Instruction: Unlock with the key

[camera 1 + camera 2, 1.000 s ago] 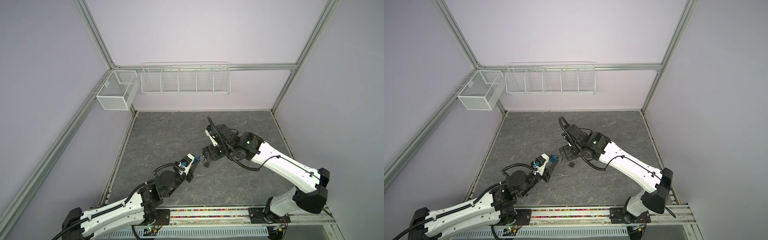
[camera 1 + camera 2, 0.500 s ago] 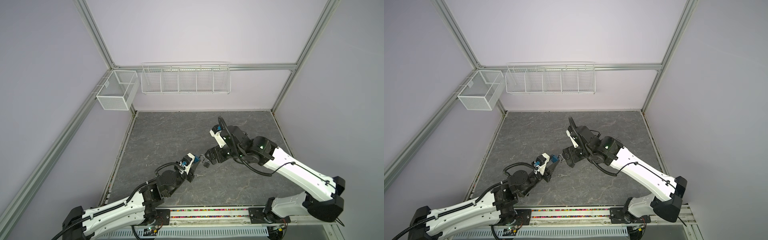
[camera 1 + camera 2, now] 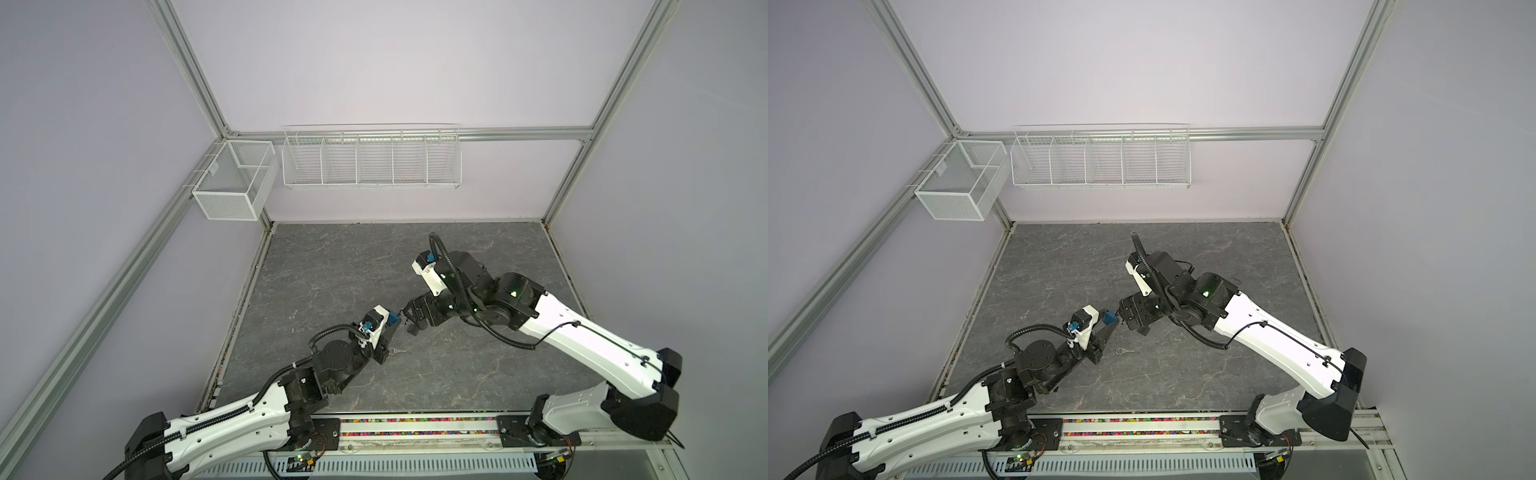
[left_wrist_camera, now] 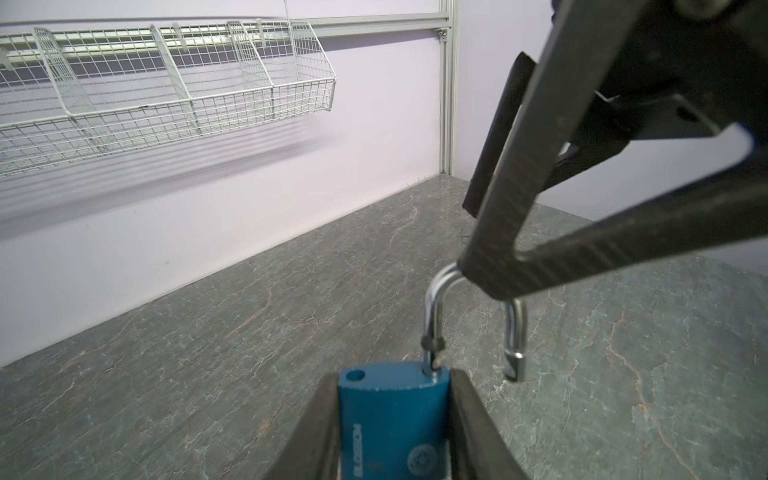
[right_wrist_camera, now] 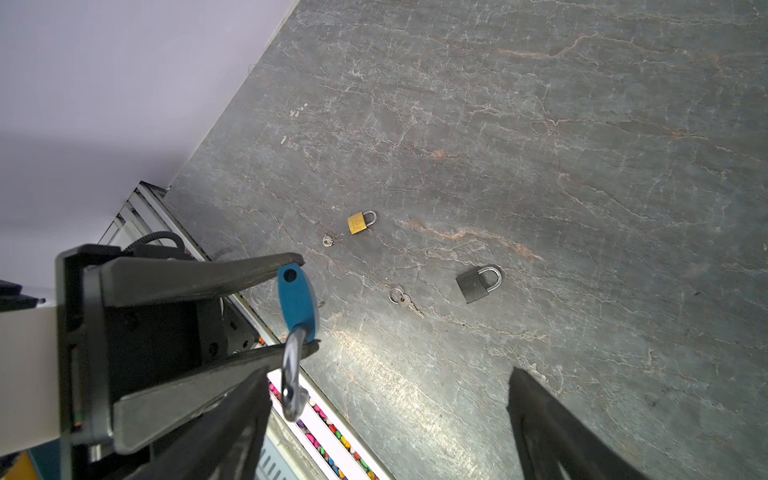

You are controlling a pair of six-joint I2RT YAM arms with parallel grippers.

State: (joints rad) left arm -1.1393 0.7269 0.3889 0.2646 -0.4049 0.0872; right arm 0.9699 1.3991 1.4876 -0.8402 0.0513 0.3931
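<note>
Above mid-table: left gripper (image 4: 392,374) clamped on blue padlock (image 4: 392,419) body, clear of the surface; shackle (image 4: 434,316) open, one leg free. Jaws of right gripper (image 5: 386,374) wide apart, one finger (image 4: 498,257) at shackle's bend. Below, ringed key (image 5: 405,301) lies on table (image 3: 457,374) near black padlock (image 5: 478,284).

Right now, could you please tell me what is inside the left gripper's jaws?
The blue padlock sits clamped in the left gripper, its shackle swung open. Its lower end, with any keyhole or key, is covered by the fingers.
</note>
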